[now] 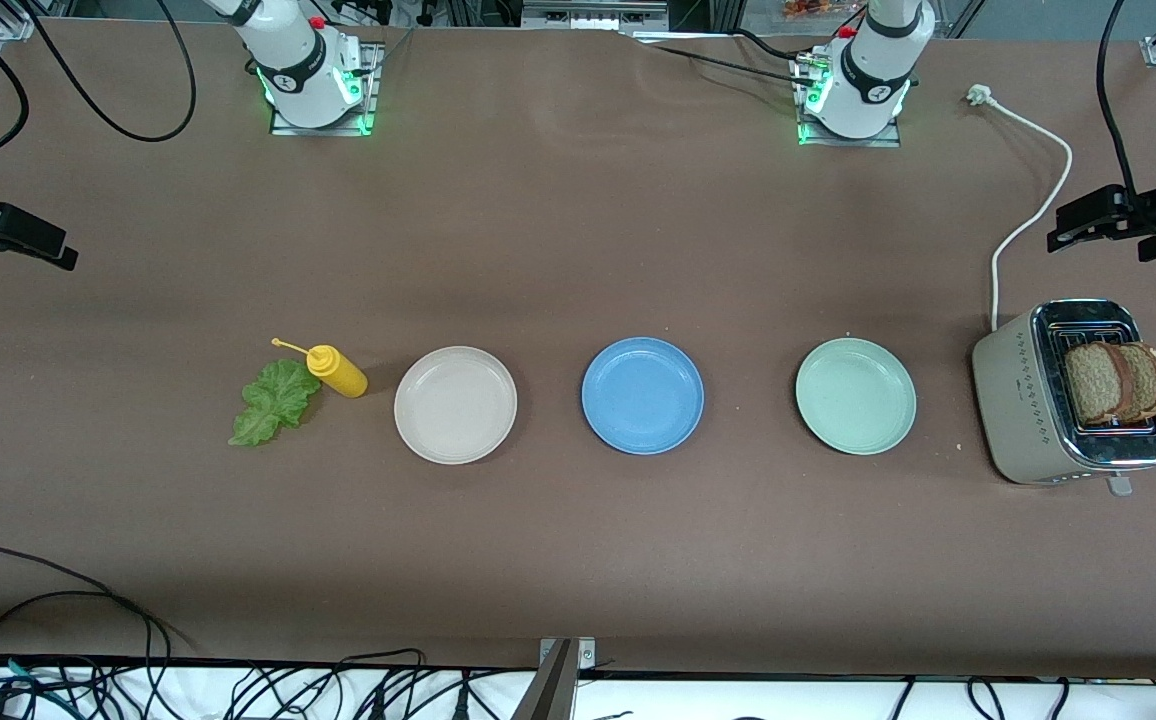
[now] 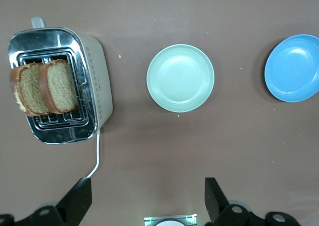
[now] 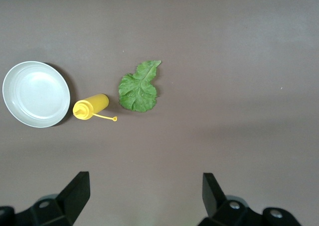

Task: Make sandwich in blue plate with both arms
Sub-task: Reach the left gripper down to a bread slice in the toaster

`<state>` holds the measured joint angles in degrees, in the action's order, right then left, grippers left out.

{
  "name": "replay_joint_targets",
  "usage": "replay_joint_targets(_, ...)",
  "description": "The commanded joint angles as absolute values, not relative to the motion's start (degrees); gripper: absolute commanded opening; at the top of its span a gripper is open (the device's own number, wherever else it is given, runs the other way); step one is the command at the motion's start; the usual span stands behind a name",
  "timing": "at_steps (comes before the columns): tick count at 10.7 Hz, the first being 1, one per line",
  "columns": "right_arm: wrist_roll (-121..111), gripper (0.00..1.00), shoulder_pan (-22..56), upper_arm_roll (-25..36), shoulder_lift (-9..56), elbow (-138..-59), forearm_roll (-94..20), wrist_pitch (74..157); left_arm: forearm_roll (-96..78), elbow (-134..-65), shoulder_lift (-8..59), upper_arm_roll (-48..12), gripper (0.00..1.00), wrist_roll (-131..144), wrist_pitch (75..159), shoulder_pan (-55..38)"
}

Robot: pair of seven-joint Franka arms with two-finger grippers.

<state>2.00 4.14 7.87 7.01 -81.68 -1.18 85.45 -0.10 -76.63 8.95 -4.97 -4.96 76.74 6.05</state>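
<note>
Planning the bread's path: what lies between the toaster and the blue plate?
Only the mint-green plate, between the toaster and the blue plate, in the front view.

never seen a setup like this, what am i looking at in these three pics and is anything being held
These are two robot arms bolted to a brown table, each ending in a two-finger tool. The wide picture comes from a high camera facing the arms; their white bases show along its top edge. The other two come from cameras on the arms' wrists, looking down at the table.

The left tool hangs over the toaster end, open and empty. The right tool hangs over the lettuce end, also open and empty. So nothing is held.

On the table, in a row: a lettuce leaf, a yellow squeeze bottle lying beside it, a cream-white plate, a blue plate, a mint-green plate, then the toaster with two bread slices sticking up. All three plates are bare.
</note>
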Motion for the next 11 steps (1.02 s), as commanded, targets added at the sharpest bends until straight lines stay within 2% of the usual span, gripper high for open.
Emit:
replay_joint_targets(1, 1.3, 1.00, 4.4, 8.1, 7.6, -80.0, -0.4, 84.5, 3.3, -74.6, 10.1, -2.3, 1.00, -6.4, 79.1, 6.3)
replay_joint_targets(5, -2.4, 1.00, 4.4, 8.1, 7.6, -80.0, -0.2, 84.4, 7.5, -74.7, 14.5, -1.5, 1.00, -6.4, 82.7, 9.5)
replay_joint_targets(7, -2.3, 1.00, 4.4, 8.0, 7.6, -80.0, -0.1, 84.3, 6.9, -75.0, 15.7, -1.7, 1.00, -9.0, 87.5, 12.3)
replay_joint_targets(11, -2.4, 1.00, 4.4, 8.2, 7.4, -80.0, -0.2, 84.1, -1.3, -75.3, 21.9, -1.6, 1.00, -18.3, 92.3, 18.5)
